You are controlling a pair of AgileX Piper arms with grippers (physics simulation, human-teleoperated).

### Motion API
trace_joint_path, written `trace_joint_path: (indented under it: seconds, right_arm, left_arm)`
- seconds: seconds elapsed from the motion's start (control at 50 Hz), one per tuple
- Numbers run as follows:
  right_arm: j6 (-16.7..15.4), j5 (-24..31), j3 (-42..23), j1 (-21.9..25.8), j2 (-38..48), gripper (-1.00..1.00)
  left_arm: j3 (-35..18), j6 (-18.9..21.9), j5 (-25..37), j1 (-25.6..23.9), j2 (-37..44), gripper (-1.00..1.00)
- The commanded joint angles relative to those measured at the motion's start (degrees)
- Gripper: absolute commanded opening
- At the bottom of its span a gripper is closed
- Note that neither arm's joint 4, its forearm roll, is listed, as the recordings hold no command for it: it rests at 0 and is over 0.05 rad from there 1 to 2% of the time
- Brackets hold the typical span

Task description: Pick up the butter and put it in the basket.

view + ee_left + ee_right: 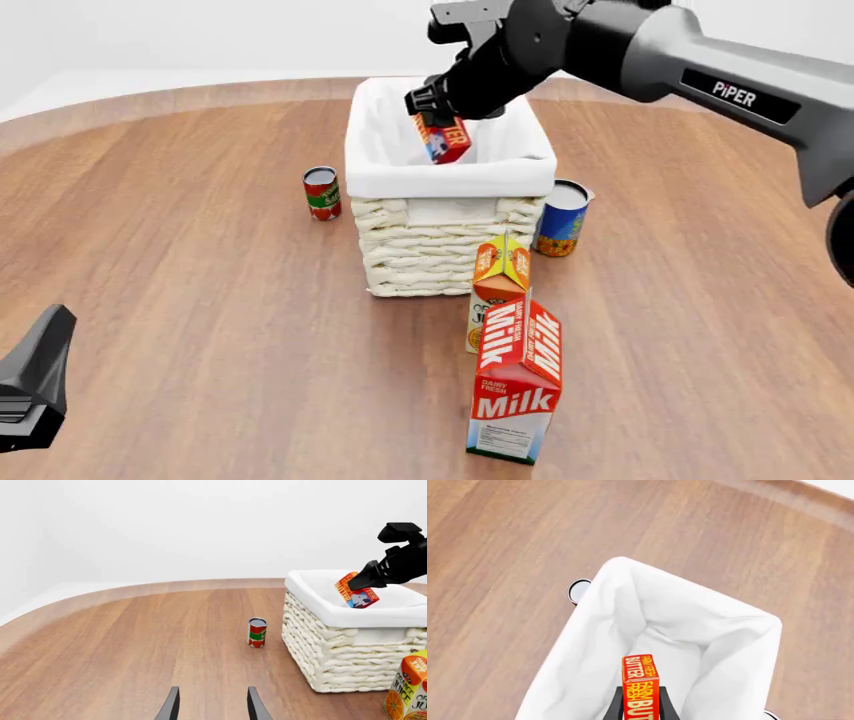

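Note:
The butter is a small red-orange box with a blue-white end. My right gripper is shut on it and holds it tilted over the open top of the basket, about level with the rim. In the right wrist view the butter hangs between the fingers above the white cloth lining. The left wrist view shows the butter over the basket from the side. My left gripper is open and holds nothing, low over the table and far from the basket.
A red tomato can stands left of the basket and a blue can right of it. An orange juice carton and a tall milk carton stand in front of the basket.

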Motion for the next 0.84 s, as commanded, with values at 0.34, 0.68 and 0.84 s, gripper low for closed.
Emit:
trace_joint_path:
  seconds: [0.34,0.68,0.84]
  right_arm:
    - [0.1,-0.6,-1.4,-1.5,-0.4,1.0]
    - [-0.5,0.7,-2.3,-2.1,-1.7,1.0]
    - [-0.7,0.0,-1.2,-2.4,-2.8,1.0]
  left_arm:
    - [0.0,0.0,0.0,0.0,0.0,1.0]
    - [0.0,0.0,0.0,0.0,0.0,1.0]
    - [0.0,0.0,0.0,0.0,0.0,1.0]
